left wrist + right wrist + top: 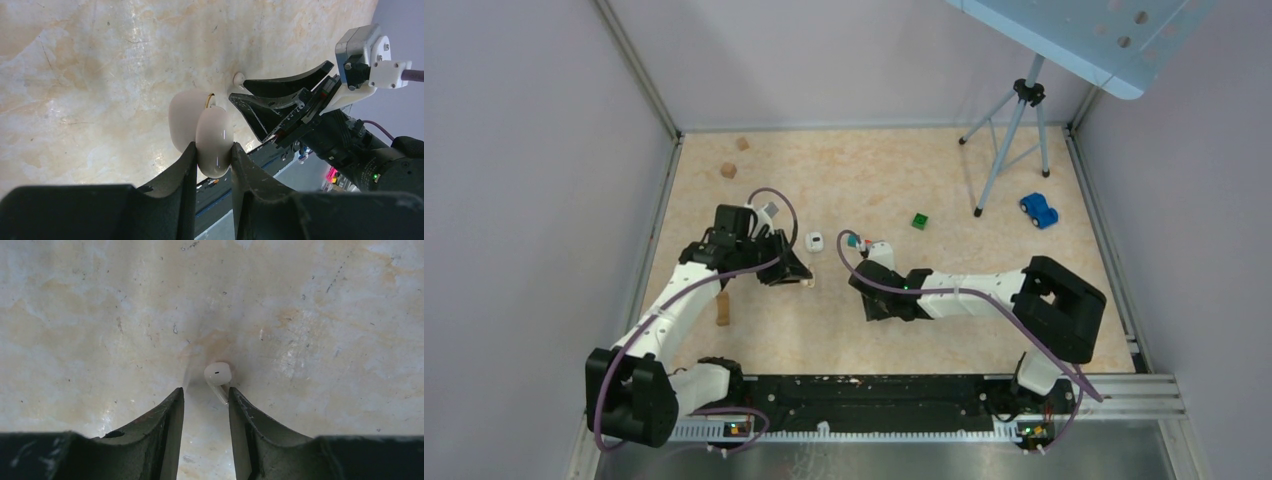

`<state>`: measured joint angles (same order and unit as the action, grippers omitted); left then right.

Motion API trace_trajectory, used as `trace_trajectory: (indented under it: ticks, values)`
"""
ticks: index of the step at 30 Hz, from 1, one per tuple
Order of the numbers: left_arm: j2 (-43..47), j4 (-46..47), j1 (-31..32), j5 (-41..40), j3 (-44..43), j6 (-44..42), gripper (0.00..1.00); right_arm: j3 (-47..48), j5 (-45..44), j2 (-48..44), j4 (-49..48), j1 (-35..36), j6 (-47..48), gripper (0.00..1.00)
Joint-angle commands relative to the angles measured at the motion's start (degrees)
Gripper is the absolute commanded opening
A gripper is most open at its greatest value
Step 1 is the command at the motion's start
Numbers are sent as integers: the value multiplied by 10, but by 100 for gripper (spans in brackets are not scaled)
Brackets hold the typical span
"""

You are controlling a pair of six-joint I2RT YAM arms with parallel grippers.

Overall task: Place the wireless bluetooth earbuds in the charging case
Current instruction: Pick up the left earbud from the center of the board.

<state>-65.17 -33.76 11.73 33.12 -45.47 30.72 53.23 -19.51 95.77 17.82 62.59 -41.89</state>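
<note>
Left gripper [212, 156] was clamped on the case [214, 134]. Right gripper [206, 391] had its jaws apart, the earbud [218, 374] lying on the table [100, 315] against one fingertip, not between them. Closing from there risked flicking it away.

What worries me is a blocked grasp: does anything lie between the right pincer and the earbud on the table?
Nothing visible does. The earbud lies on the table just ahead of the right pincer, jaws apart, its stem beside one fingertip.
</note>
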Motion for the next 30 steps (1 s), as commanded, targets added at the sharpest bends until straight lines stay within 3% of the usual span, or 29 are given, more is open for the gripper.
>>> trace_trajectory:
  ticks: [1, 13, 20, 30]
  values:
    - [1, 21, 4, -4, 4, 2, 0, -12, 20, -35, -10, 5, 64, 38]
    - [-13, 24, 7, 0, -5, 4, 0, 1, 16, -2, -27, -1, 193, 43]
    - [-18, 24, 14, -2, -11, 7, 0, -5, 54, 24, -57, -13, 198, 43]
    - [-35, 26, 20, -2, -23, 8, 0, -11, 61, 25, -62, -20, 185, 36]
